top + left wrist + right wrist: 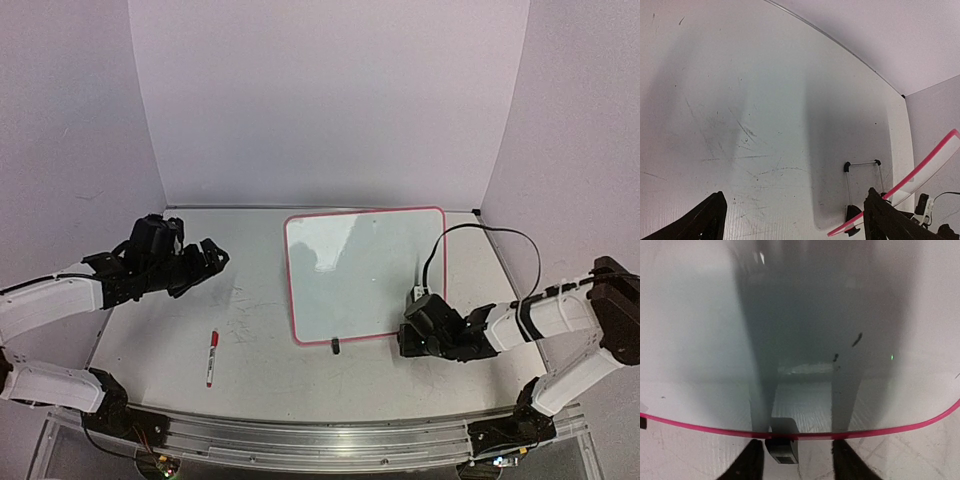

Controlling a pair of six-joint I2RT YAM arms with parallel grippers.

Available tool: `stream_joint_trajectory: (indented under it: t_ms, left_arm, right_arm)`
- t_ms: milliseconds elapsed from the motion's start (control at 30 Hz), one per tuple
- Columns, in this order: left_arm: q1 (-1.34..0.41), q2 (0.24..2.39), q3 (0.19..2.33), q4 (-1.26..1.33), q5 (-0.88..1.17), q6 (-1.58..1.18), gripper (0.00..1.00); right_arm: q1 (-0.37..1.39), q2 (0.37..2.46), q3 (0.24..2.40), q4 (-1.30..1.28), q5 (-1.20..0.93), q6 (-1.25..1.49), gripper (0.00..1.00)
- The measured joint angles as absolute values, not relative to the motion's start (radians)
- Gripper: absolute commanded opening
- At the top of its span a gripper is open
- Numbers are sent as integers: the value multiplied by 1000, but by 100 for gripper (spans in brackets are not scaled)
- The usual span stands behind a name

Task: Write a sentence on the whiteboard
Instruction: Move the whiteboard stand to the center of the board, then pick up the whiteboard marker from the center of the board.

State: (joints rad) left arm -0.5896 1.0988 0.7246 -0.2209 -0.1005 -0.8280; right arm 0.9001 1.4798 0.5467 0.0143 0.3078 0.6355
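The shiny white pink-rimmed board (365,270) looks light and slippery; hold its rim. Your left hand (212,258) and right hand (408,338) are spread.

Viewing glossy whiteboard (700,340) filling most of the view, pink-red rim (690,424) curving across near edge. Noting two small dark marks (856,340) right of centre. Seeing black stand foot (782,450) under rim, sitting between parted fingers (751,462) of right gripper (797,452), nearer the left one.

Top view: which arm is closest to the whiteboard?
The right arm, its jaws at the near rim of the whiteboard; the left arm hovers well off to its side.
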Motion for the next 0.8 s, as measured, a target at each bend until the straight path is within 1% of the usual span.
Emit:
stream_joint_trajectory:
  t_ms: [100,133,233,333,367,400,467,567,633,700,800]
  left_arm:
    - [-590,1126,723,-268,-98,-843,90]
    - [-590,1134,720,-283,-97,-846,87]
    - [-590,1143,688,-325,-96,-846,81]
    - [-590,1149,646,-368,-91,-848,72]
    - [-590,1152,630,-389,-89,-847,68]
    - [-590,1156,617,-407,-87,-846,65]
    - [-590,1168,597,-430,-79,-842,62]
    - [-601,1204,576,-449,-71,-843,61]
    - [-613,1241,574,-456,-70,-835,58]
    - [-621,1286,575,-460,-70,-819,56]
    - [-627,1360,594,-467,-71,-789,55]
  right_arm:
    - [904,1387,536,-35,310,656,69]
    - [904,1351,533,-47,308,657,70]
    - [905,1236,522,-78,292,666,72]
    - [905,1167,521,-102,268,670,75]
    - [905,1143,521,-114,253,667,78]
    - [906,1104,520,-129,237,657,83]
    - [907,1033,520,-141,219,631,97]
    - [909,922,523,-146,210,571,98]
    - [909,871,540,-149,216,521,98]
    - [909,849,565,-153,231,486,98]
    - [909,847,609,-151,274,464,98]
